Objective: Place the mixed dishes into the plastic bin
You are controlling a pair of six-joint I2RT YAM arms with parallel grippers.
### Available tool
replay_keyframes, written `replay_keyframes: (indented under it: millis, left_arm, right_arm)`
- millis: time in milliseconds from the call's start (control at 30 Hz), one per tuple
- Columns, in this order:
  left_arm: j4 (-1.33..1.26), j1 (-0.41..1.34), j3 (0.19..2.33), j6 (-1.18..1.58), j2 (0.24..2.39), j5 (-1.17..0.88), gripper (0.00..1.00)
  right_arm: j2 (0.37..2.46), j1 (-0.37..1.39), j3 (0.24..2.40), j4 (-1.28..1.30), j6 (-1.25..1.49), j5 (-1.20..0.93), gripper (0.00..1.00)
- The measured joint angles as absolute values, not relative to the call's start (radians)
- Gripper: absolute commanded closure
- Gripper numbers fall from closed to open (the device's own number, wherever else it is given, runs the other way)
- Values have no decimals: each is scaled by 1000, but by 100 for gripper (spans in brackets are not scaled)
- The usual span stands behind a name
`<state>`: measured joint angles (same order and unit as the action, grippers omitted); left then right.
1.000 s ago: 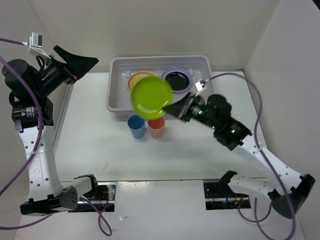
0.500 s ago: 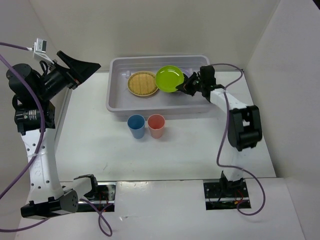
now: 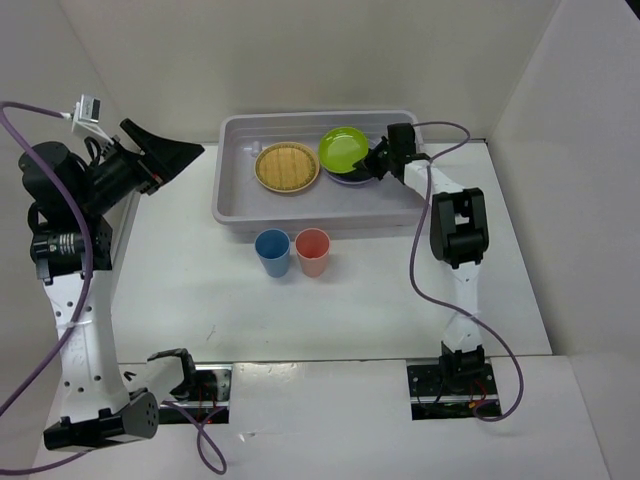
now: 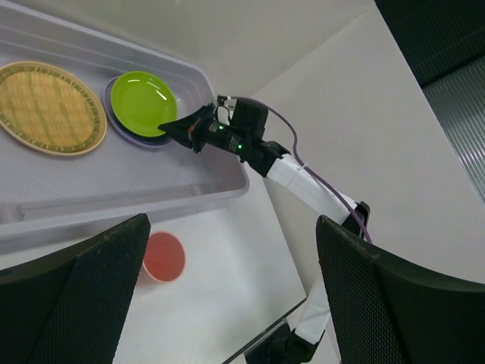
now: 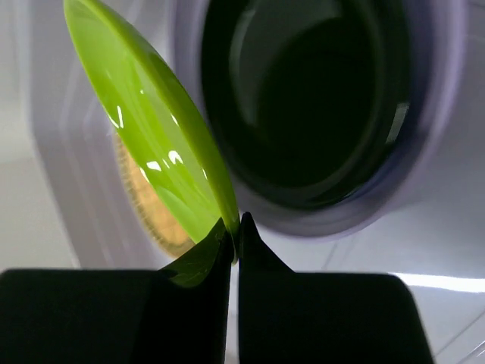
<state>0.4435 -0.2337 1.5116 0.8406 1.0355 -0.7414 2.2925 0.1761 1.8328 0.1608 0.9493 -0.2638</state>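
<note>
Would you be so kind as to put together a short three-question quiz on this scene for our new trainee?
1. True or false: the right gripper is shut on the rim of the lime green plate.
2. Relative to the plastic bin, where do the blue cup and the coral-red cup stand? A, inside it. B, on the table in front of it. C, stacked on the green plate.
3. Fill in: beneath the held plate lies a ___ plate, resting on the lilac plate.

Key: 1 true; 2 B; 3 black plate.
</note>
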Motion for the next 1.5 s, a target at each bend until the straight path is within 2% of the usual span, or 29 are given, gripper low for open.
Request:
replay_keyframes:
  millis: [267, 367, 467, 567, 667, 800, 900, 933, 967, 1033, 1067, 1133, 1200, 1300, 1500]
  left_arm:
    - [550, -234, 1430, 751, 950, -715, 4]
    - [573, -234, 1364, 731, 922, -709, 4]
    - [601, -234, 1304, 709, 899, -705, 4]
    - [622, -234, 1267, 682, 886, -694, 4]
    - [646, -234, 1232, 655, 868, -669, 4]
    - [660, -221, 1200, 611, 862, -614, 9]
    - [669, -174, 1169, 573, 894, -546, 22]
    - [669, -155, 1155, 567, 903, -521, 37]
    - [668, -132, 1139, 559, 920, -494, 48]
    - [664, -74, 1107, 549, 967, -435, 62]
    - [662, -42, 1097, 550, 993, -406, 60]
    - [657, 39, 1085, 544, 1058, -337, 34]
    - [643, 120, 1084, 542, 1134, -277, 24]
    - [627, 226, 1095, 545, 1257, -179, 23]
    - [624, 356, 1147, 546, 1428, -15, 23]
  right_arm:
    - [2348, 174, 1866, 229, 960, -195, 99]
    - [2348, 169, 1873, 227, 970, -188, 82]
    - [2348, 159, 1873, 228, 979, -184, 55]
    - [2348, 148, 1874, 228, 981, -173, 39]
    - [2347, 139, 1874, 228, 971, -172, 28]
    - [2307, 140, 1876, 248, 936, -166, 22]
    - [2222, 156, 1876, 290, 883, -133, 20]
    - [2185, 167, 1876, 299, 863, -118, 19]
    - [2142, 182, 1876, 311, 839, -103, 19]
    - [2041, 222, 1871, 321, 799, -85, 19]
    - [1977, 248, 1858, 319, 781, -80, 19]
    - [1851, 287, 1803, 297, 757, -78, 19]
    - [1711, 320, 1710, 260, 738, -91, 19]
    - [1570, 329, 1630, 243, 711, -102, 19]
    - [1480, 334, 1578, 247, 671, -101, 18]
